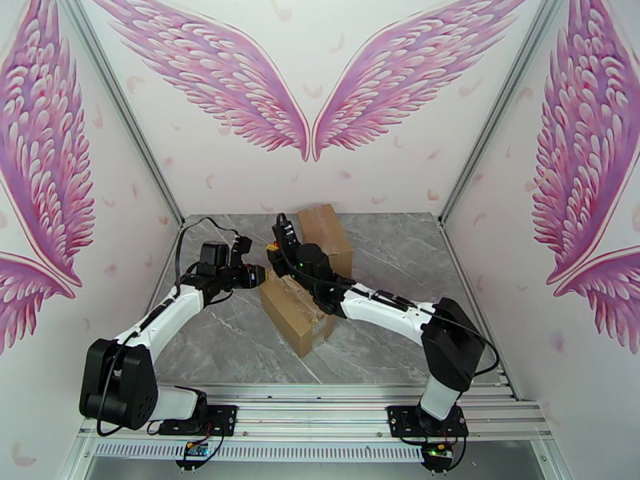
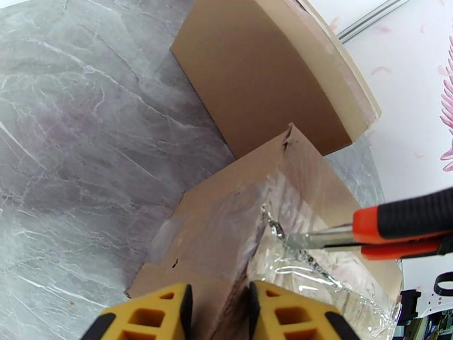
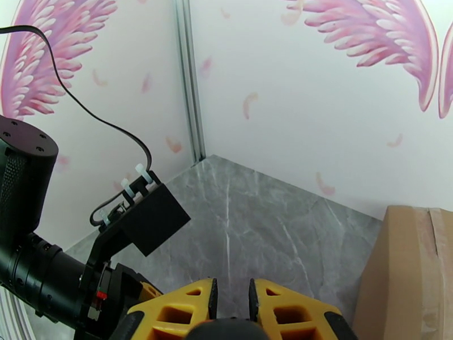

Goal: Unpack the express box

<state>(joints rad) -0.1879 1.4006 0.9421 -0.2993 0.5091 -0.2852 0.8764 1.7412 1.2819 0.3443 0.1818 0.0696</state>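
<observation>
Two boxes [image 1: 298, 323], knife [image 2: 396, 225] on tape [image 2: 294, 267]

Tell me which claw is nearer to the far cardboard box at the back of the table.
Right. The right claw, gripping the knife, hovers just left of the far box; the left claw is farther left, at the taped box's corner.

The table [image 2: 73, 137] is grey marble, white-veined. The express box [image 2: 226, 239] and the second box [image 2: 255, 69] are brown (glossy clear tape on the former). The utility knife [image 2: 396, 225] is orange and black, silver-bladed. The left gripper [image 2: 219, 293] is yellow, and the walls [image 1: 320, 66] are white with pink-purple wings.
</observation>
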